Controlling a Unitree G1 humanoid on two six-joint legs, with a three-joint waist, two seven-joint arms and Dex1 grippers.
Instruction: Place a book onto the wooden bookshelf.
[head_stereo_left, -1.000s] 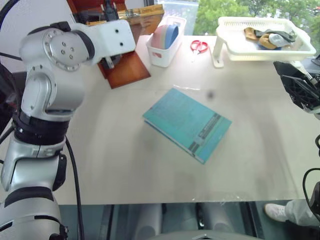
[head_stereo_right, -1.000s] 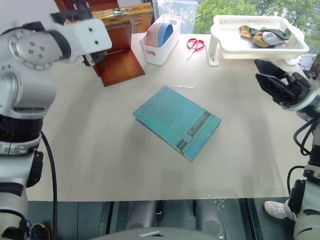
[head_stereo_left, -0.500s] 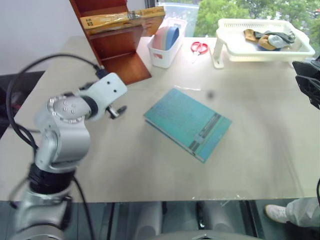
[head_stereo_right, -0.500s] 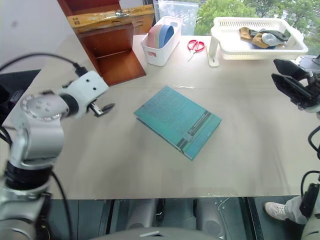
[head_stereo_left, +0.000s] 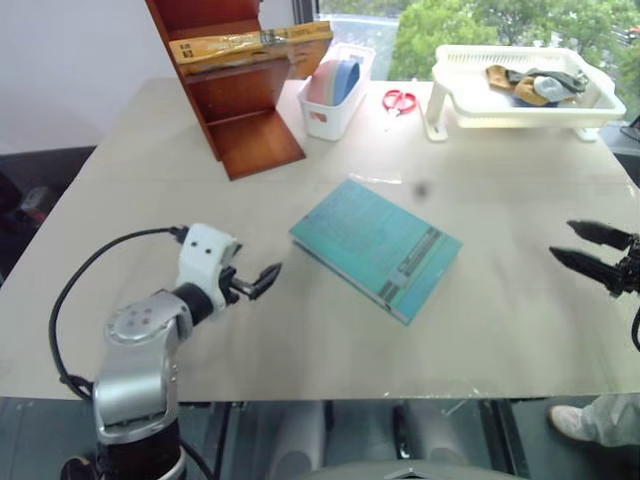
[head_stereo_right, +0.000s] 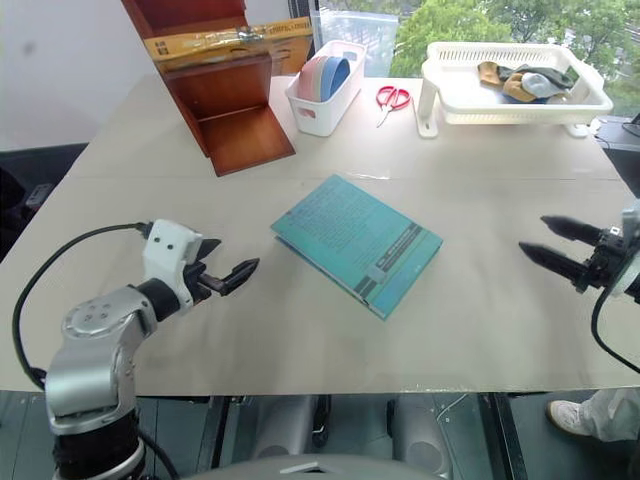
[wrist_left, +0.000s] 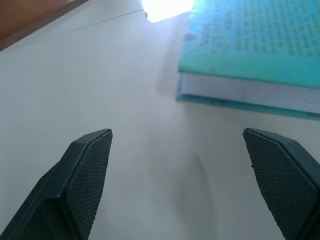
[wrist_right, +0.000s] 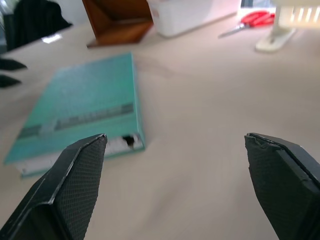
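The yellow-orange book (head_stereo_left: 250, 45) lies across an upper tier of the reddish-brown wooden bookshelf (head_stereo_left: 240, 110) at the table's far left, with no gripper near it. A thinner teal book (head_stereo_left: 375, 247) lies flat mid-table. My left gripper (head_stereo_right: 230, 262) hovers low over the table just left of the teal book (wrist_left: 250, 50), open and empty, pointing at its near edge. Toward the table's right edge, my right gripper (head_stereo_right: 535, 235) is open and empty, facing the teal book (wrist_right: 80, 105) from a distance.
A white bin (head_stereo_left: 335, 85) of coloured items stands beside the shelf. Red scissors (head_stereo_left: 400, 98) lie to the right of it. A raised white tray (head_stereo_left: 520, 90) with cloth items sits at the far right.
My left arm has come down from beside the shelf to just above the table near the teal book. The right gripper has also dropped lower at the right. Neither book moved.
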